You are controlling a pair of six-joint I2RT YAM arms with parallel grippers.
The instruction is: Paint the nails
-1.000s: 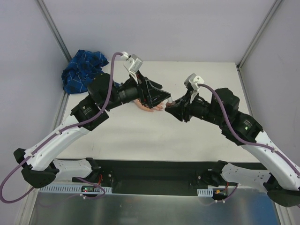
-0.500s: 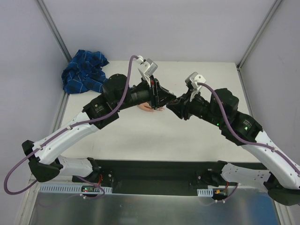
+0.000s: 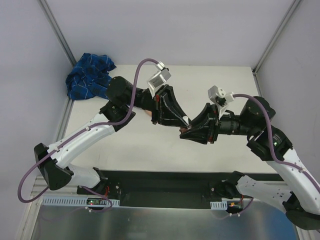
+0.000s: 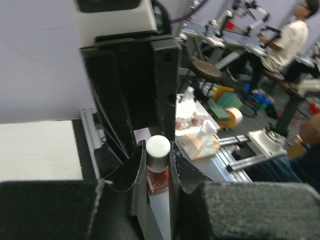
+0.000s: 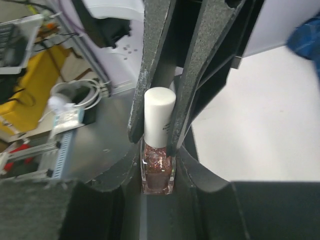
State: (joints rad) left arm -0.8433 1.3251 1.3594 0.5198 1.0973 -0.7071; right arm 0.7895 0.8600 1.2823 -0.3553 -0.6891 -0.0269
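Note:
A small polish bottle (image 5: 158,172) of red glitter with a white cap (image 5: 159,117) hangs above the table's middle, between both arms. My right gripper (image 5: 158,170) is shut on its glass body. My left gripper (image 4: 158,150) is shut on the cap (image 4: 158,147), with the glass (image 4: 157,181) showing below it. In the top view the left gripper (image 3: 183,120) and right gripper (image 3: 193,131) meet tip to tip. The nails are hidden under my left arm; only a peach sliver of the fake hand (image 3: 148,113) shows.
A crumpled blue plaid cloth (image 3: 90,75) lies at the table's back left corner. Grey walls and metal posts (image 3: 60,35) close in the left, back and right. The black base rail (image 3: 160,182) runs along the near edge.
My left gripper has moved nearer and closed on the bottle's cap. My right arm has drawn the bottle a little nearer and turned its cap toward the left gripper.

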